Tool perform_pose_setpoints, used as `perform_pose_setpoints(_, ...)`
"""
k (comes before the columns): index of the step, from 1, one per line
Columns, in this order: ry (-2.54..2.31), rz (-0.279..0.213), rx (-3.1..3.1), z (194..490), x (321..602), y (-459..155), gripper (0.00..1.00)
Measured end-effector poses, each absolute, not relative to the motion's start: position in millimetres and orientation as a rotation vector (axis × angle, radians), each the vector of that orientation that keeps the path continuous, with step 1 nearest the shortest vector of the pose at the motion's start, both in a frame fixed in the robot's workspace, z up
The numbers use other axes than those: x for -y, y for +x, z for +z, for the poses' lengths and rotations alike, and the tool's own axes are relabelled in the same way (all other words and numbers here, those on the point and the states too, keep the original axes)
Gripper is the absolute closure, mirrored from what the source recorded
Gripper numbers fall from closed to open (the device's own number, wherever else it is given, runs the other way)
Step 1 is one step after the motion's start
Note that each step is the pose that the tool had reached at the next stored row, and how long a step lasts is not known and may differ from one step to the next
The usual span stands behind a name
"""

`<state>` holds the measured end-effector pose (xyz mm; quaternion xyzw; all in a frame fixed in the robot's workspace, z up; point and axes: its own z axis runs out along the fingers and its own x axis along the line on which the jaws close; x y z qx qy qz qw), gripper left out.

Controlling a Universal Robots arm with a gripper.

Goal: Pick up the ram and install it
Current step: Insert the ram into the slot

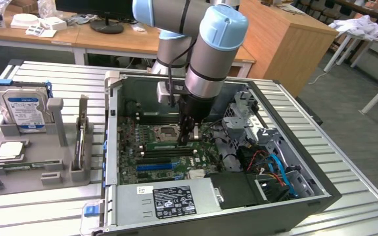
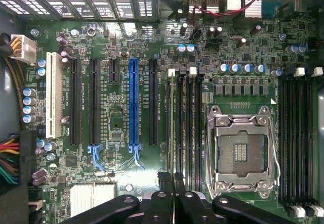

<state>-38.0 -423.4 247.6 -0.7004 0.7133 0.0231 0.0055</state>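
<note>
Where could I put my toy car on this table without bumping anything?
Bare slatted table lies on the near side of the grey tray and behind the hard drive. Another strip runs along the exterior view's right of the computer case. Inside the case it is crowded with the arm, boards and cables.

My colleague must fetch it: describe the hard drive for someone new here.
Find the open computer case, then the grey holder on the exterior view's left of it. The hard drive stands on edge at the holder's far end, the only silver block with a blue label.
</note>
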Motion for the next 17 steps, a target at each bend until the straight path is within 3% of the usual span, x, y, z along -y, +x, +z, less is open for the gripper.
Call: perform_pose_setpoints(17, -2.193, 0.072, -2.233, 242.3, 423.4, -38.0, 0.87)
